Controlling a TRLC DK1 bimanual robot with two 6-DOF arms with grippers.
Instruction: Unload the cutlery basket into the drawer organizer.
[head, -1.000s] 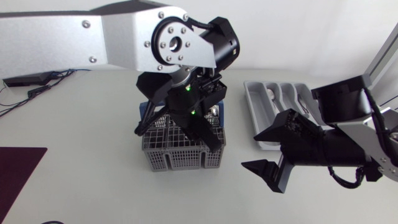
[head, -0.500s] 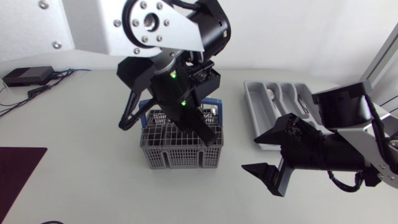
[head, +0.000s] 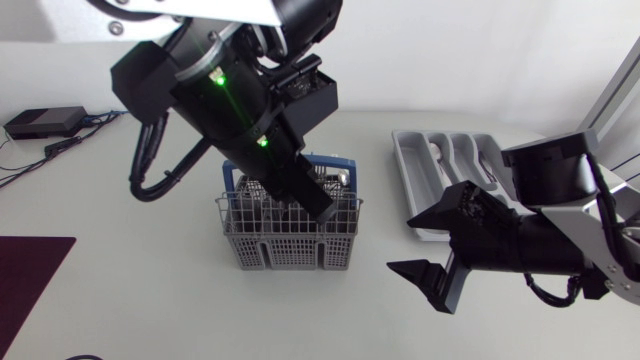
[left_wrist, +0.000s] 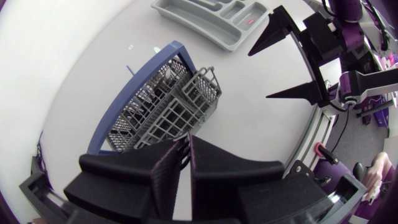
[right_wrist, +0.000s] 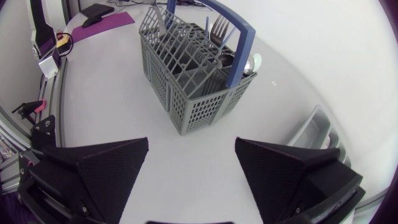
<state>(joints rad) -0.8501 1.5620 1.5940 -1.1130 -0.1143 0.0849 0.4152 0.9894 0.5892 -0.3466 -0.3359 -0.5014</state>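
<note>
White counter (head: 130, 300) carries all the things of your task. Your left claw (left_wrist: 186, 144) hangs over the grey basket (head: 290, 248) with its fingers pressed together, and I see a piece of cutlery between them. Your right claw (head: 405, 245) is spread wide beside the basket, near the grey organizer (head: 404, 162). Forks (right_wrist: 219, 28) and a spoon (right_wrist: 252, 62) stand in the basket by its blue handle (right_wrist: 244, 23). I judge the unloading is hardly begun: most pieces are left to move.

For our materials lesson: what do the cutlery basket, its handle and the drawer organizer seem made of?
Cutlery basket: likely matte grey plastic, moulded lattice walls. Handle: blue plastic, probably, smooth band. Drawer organizer: seemingly light grey plastic, rounded compartments.
</note>
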